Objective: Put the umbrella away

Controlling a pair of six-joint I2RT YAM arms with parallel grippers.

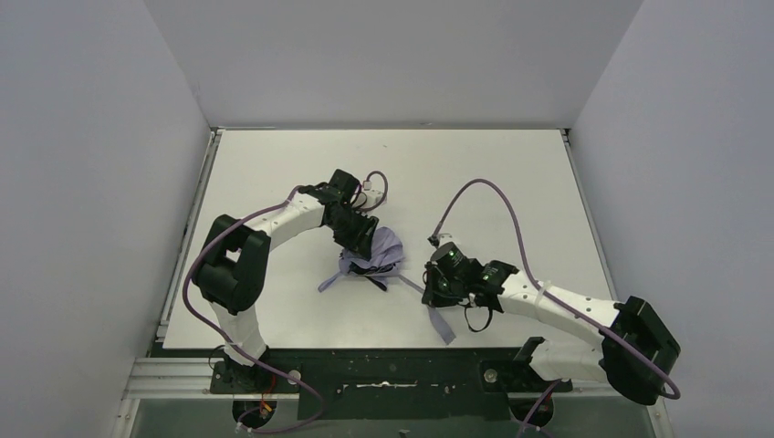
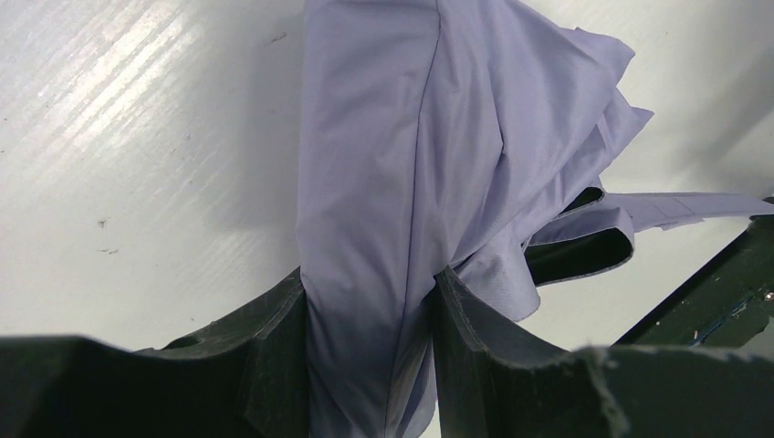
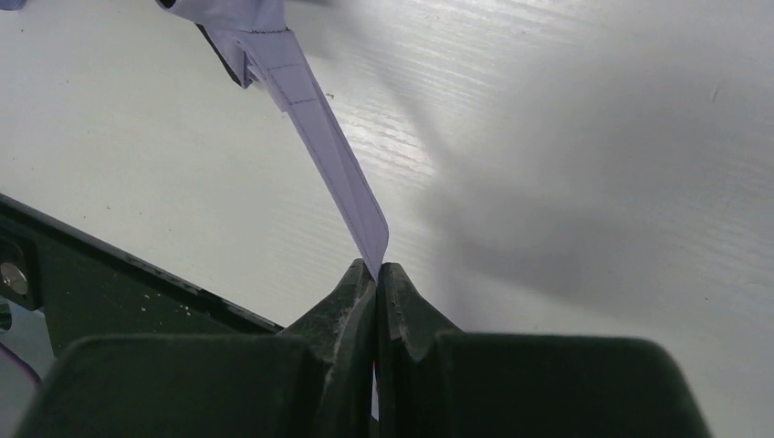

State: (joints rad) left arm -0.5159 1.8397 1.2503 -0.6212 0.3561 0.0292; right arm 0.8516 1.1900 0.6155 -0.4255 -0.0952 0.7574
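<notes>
A: Top view first. Where's the umbrella (image 1: pixel 376 257)?
B: Mid counter (image 1: pixel 274 164), crumpled, btwn the two arms. Left pincer (image 1: pixel 358 239) is on its far-left side. Right pincer (image 1: pixel 436 290) is just to its right, w/ the strap (image 1: pixel 442 325) trailing past it twd the near edge.
A: Left wrist view?
B: Left pincer (image 2: pixel 370 356) is part-closed around a thick fold of the umbrella (image 2: pixel 438 137).
A: Right wrist?
B: Right pincer (image 3: pixel 377 274) is pinched tight on the strap (image 3: pixel 329 155), tips only, a thin bite.
A: Risks?
B: Imo the strap slips out if the right arm pulls hard, since so little is caught. Left has only loose cloth, so it may slide & the bundle could spread.
A: Poses?
B: Left arm curls out from its base, then bends in twd the umbrella, wrist tipped down. Right arm lies low, reaching left along the near edge.
</notes>
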